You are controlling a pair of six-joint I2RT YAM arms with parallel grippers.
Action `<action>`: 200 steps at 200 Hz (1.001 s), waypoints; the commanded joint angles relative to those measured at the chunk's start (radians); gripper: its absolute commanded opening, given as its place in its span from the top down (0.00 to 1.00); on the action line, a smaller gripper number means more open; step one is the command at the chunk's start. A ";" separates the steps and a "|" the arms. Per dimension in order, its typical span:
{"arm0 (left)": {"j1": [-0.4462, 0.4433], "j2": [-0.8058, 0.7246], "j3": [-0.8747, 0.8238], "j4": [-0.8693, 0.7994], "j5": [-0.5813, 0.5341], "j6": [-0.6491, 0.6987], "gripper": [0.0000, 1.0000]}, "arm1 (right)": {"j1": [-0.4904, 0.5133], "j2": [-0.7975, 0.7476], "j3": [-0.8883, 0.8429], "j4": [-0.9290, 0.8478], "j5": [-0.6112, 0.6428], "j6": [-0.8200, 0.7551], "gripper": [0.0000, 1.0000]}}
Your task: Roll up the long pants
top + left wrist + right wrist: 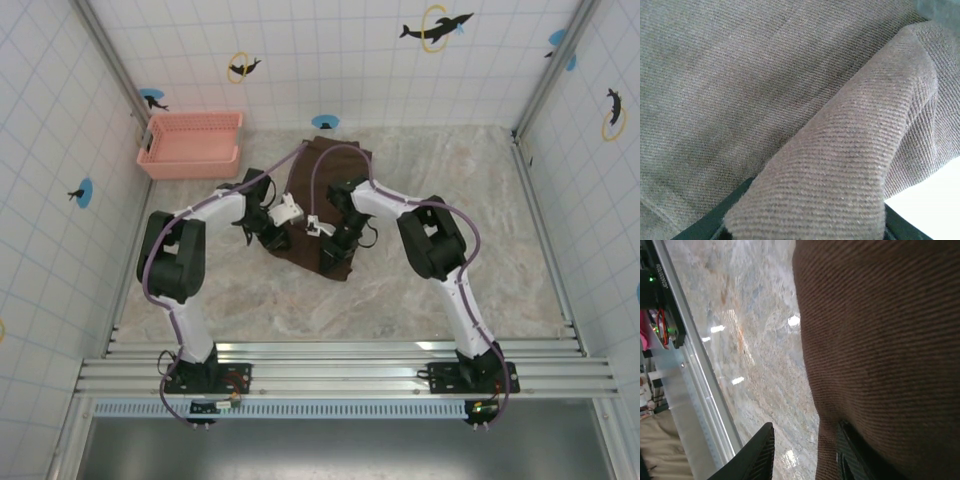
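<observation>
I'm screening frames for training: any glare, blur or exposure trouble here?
Top external: evenly lit and sharp across the table. Left wrist: the long pants look pale and washed out, and the lower right corner is blown white. Right wrist: glare spots on the table, and the fabric reads much darker.

From above, the near end of the long pants (335, 182) sits under both wrists, so the fingertips of the left gripper (280, 230) and right gripper (335, 248) can't be made out. Left wrist view: a rolled fold covers the fingers (710, 226) except dark bits at the bottom edge, grip unclear, top-right corner a grey blur. Right wrist view: cloth runs off the top and right edges and hides part of one finger (852, 457).
</observation>
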 commanded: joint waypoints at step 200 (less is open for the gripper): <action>-0.049 -0.194 -0.008 0.054 -0.429 0.046 0.02 | -0.090 0.068 0.078 0.032 -0.018 0.125 0.62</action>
